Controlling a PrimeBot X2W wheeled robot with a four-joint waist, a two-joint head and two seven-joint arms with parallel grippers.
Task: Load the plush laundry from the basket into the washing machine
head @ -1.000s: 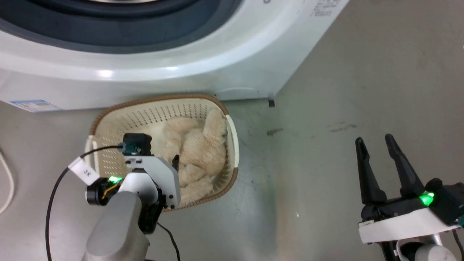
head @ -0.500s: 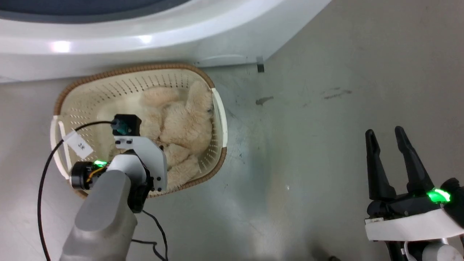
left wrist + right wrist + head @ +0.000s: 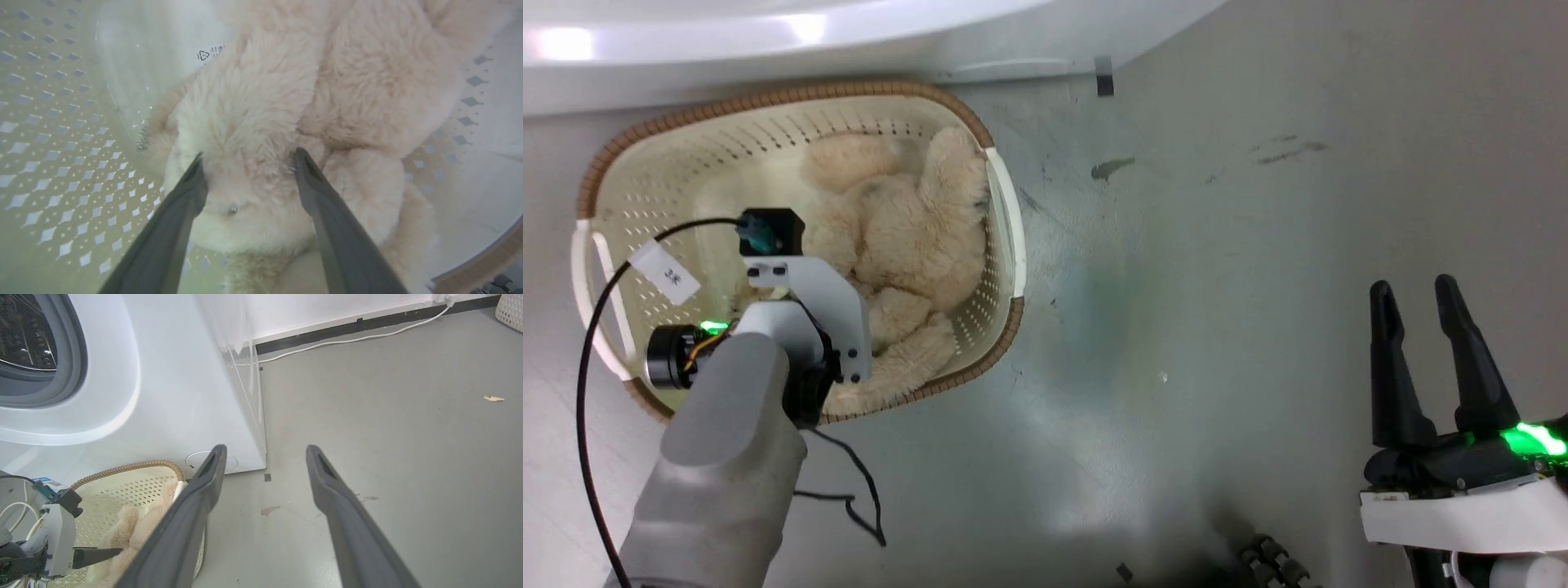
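The cream basket [image 3: 1001,245] with a brown rim stands on the floor against the white washing machine [image 3: 768,41]. The beige plush laundry [image 3: 907,237] lies in its right half. My left wrist [image 3: 800,302] hangs over the basket, hiding its fingers there. In the left wrist view my left gripper [image 3: 249,157] is open, its fingertips [image 3: 199,163] sunk into the pile on either side of a plush lobe [image 3: 253,122]. My right gripper [image 3: 1417,286] is open over bare floor, far right of the basket. The right wrist view shows the porthole [image 3: 36,347], the basket [image 3: 135,486] and the plush [image 3: 135,526].
A black cable [image 3: 849,490] trails from my left arm across the grey floor. A white cable [image 3: 347,341] runs along the back wall's black skirting. Open floor lies to the right of the washing machine. Part of a white woven container [image 3: 510,310] stands at the far right.
The head camera has tilted down, so the whole picture has slid up and left. My left gripper's finger, seen beside the wrist a second ago, is now hidden under it.
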